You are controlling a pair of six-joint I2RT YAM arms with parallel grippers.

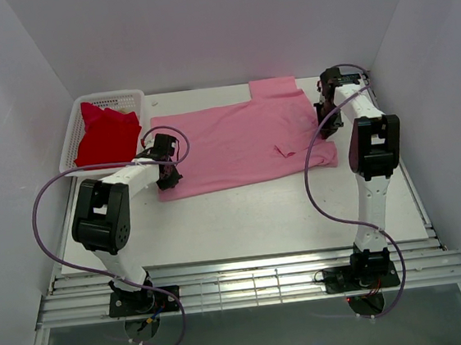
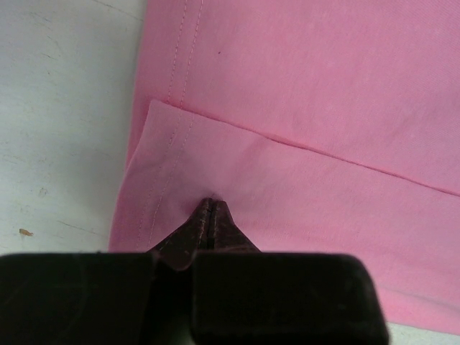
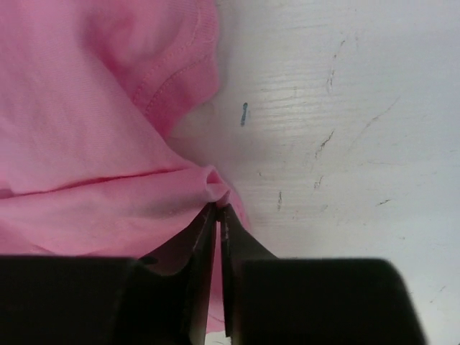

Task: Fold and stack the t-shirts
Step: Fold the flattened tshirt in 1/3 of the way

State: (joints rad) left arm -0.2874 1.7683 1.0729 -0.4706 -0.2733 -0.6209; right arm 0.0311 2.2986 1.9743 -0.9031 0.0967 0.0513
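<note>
white table (image 1: 244, 220) lies open nearside of the pink t-shirt (image 1: 243, 138); left gripper (image 2: 208, 205) clamps its hem corner, right gripper (image 3: 219, 208) pinches its right edge.

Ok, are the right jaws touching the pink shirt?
Touching. The right wrist view shows the right jaws pinched on a bunched fold at the edge of the pink shirt, with cloth gathered at their tips.

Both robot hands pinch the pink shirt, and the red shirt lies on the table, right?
No: the top view shows the red shirt in the white basket. The left gripper and right gripper do pinch the pink shirt.
</note>
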